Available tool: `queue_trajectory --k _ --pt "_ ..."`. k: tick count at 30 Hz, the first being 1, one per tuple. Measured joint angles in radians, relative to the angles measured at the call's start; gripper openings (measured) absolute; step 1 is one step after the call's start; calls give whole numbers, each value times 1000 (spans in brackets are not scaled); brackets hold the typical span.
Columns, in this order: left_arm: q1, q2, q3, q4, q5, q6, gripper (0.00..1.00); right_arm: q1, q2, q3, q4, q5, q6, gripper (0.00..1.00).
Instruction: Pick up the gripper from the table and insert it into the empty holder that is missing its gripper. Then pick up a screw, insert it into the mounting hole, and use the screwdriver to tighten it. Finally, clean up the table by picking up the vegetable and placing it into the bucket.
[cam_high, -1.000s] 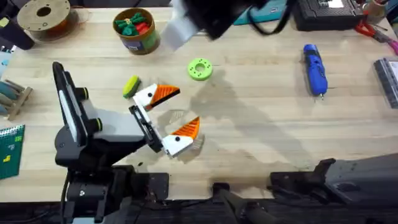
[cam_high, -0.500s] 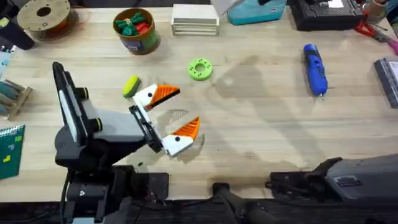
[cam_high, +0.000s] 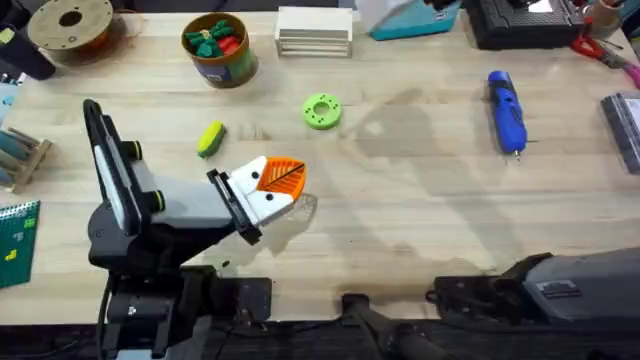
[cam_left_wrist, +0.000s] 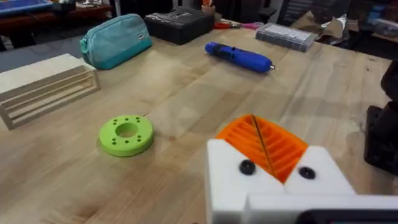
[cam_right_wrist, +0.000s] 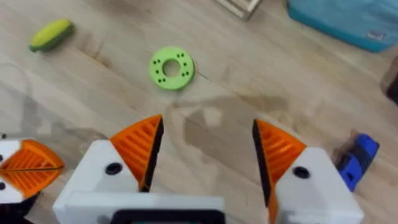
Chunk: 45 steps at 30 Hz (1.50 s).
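The table is light wood. The left arm lies low over its lower left part, reaching toward the middle. The left gripper has its two orange pads pressed flat together, with no gap and nothing between them; the left wrist view shows a single seam where the pads meet. The right gripper hangs above the table with its orange pads wide apart and nothing between them; bare wood lies under the gap.

At the far edge stand a slatted wooden box and, just beside it, a teal pouch. The bucket stands at the far left, upright, with red and green toy pieces inside. The screwdriver lies flat on the right part of the table, well apart from both grippers, its narrow tip toward the near edge. A green disc lies flat near the middle, between the bucket and the screwdriver. The vegetable lies on the table near the left gripper, apart from it and outside the bucket. Neither the loose gripper part nor a bare holder can be made out.
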Motion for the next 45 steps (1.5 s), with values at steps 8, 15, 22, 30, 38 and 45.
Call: queue_trajectory --k 8,15,22,30,38,45 --pt "0 0 0 0 0 0 5 -128 -44 0 -144 0 25 820" --pt "0 0 0 0 0 0 5 -252 -186 -140 -112 0 47 820" --pt "0 0 0 0 0 0 5 -582 -311 -529 51 0 20 978" --pt "0 0 0 0 0 0 5 -712 -190 -562 178 0 -43 991" --pt "0 0 0 0 0 0 5 -720 -52 -562 314 0 -78 990" --pt "0 0 0 0 0 0 5 -720 69 -562 432 0 -82 990"
